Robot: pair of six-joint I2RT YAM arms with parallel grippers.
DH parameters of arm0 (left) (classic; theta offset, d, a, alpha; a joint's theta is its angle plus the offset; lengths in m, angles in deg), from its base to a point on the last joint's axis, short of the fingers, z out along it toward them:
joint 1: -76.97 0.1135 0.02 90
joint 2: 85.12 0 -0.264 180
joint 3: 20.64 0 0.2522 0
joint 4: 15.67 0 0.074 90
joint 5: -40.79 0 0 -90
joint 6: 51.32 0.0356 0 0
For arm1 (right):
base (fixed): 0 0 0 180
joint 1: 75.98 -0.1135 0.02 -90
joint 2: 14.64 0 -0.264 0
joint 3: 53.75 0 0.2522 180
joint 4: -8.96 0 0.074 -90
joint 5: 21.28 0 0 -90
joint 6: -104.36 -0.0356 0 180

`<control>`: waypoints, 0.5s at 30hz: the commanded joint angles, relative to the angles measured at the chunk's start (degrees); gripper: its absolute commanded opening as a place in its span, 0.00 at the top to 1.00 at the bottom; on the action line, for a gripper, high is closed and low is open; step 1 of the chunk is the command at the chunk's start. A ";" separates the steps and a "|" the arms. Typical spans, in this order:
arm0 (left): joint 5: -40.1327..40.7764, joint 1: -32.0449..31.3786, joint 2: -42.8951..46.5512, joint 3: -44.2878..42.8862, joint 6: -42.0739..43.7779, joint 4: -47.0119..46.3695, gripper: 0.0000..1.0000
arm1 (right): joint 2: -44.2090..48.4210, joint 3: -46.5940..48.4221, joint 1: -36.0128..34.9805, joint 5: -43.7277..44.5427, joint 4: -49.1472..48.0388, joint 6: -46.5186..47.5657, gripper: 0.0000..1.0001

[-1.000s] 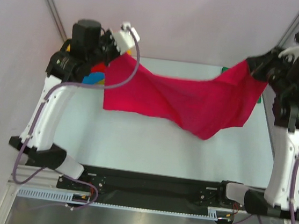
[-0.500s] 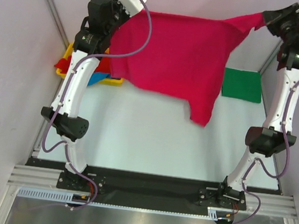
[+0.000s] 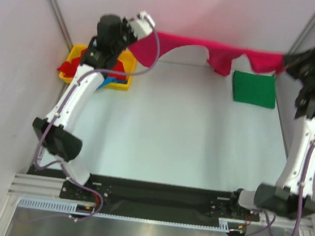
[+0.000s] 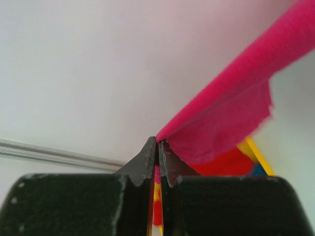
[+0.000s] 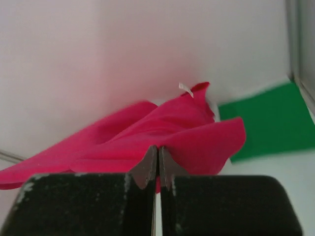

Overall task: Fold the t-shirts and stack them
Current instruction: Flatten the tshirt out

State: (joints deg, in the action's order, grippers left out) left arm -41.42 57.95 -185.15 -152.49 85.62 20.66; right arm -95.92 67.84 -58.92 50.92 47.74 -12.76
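A magenta-pink t-shirt [image 3: 211, 49] hangs stretched in the air along the far edge of the table, held at both ends. My left gripper [image 3: 146, 32] is shut on its left corner [image 4: 216, 118]. My right gripper [image 3: 288, 57] is shut on its right corner [image 5: 162, 130]. A folded green t-shirt [image 3: 254, 89] lies flat at the far right of the table and shows in the right wrist view [image 5: 268, 120]. Red [image 3: 67, 67] and blue [image 3: 114, 80] t-shirts lie bunched in the yellow tray.
A yellow plastic tray [image 3: 95, 81] stands at the far left, under my left arm. Grey walls close in the back and both sides. A black rail [image 3: 154, 193] runs along the near edge between the arm bases.
Both arms have swung the pink t-shirt up and away toward the back wall. It went from hanging low over the table to a thin stretched band at the far edge.
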 commanded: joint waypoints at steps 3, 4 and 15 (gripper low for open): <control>-2.69 -1.27 14.76 31.02 2.19 -1.04 0.92 | 21.39 -31.82 0.52 8.83 6.68 6.37 1.00; -2.78 -1.89 16.34 35.07 3.32 -0.16 0.92 | 23.94 -35.63 -0.35 9.62 8.54 6.89 1.00; -7.35 -5.40 24.79 70.79 -2.89 9.86 0.92 | 43.91 -61.59 -9.14 12.09 31.83 -3.63 1.00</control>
State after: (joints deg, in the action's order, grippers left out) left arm -47.62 52.77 -163.91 -83.88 85.62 28.97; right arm -54.30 8.41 -66.11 61.02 73.07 -11.58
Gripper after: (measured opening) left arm 0.075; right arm 0.017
